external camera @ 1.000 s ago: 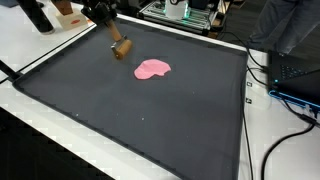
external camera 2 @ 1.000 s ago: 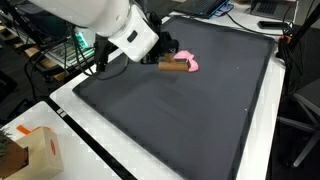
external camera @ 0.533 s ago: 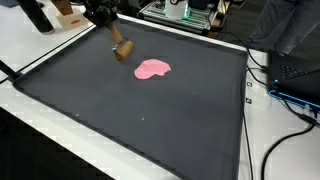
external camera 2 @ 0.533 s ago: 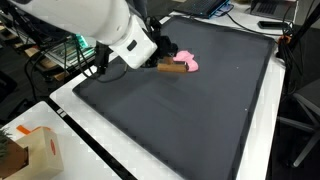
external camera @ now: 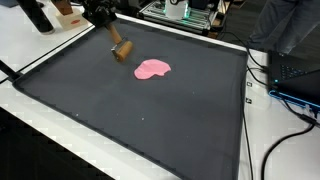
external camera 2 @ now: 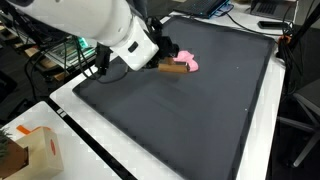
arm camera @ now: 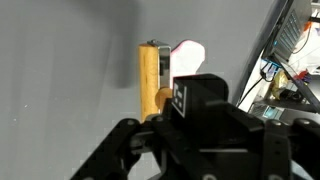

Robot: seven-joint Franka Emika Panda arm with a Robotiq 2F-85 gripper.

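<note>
A small wooden roller is held over the black mat [external camera: 140, 110], just left of a flat pink piece [external camera: 152, 69]. My gripper [external camera: 112, 40] holds the roller by its handle. In the other exterior view the white arm covers most of the gripper [external camera 2: 158, 60], with the roller [external camera 2: 176, 67] and the pink piece [external camera 2: 188, 61] beside it. In the wrist view the roller [arm camera: 148, 75] runs away from the black gripper body, which hides its near end and the fingertips. The pink piece [arm camera: 188, 55] lies just beyond the roller.
The mat sits on a white table [external camera: 30, 50]. A cardboard box [external camera 2: 30, 150] stands off the mat's far left corner. Cables and a laptop [external camera: 295, 80] lie along one side, and equipment racks [external camera: 185, 12] stand behind the far edge.
The arm has hardly moved with the roller. The pink piece has hardly moved.
</note>
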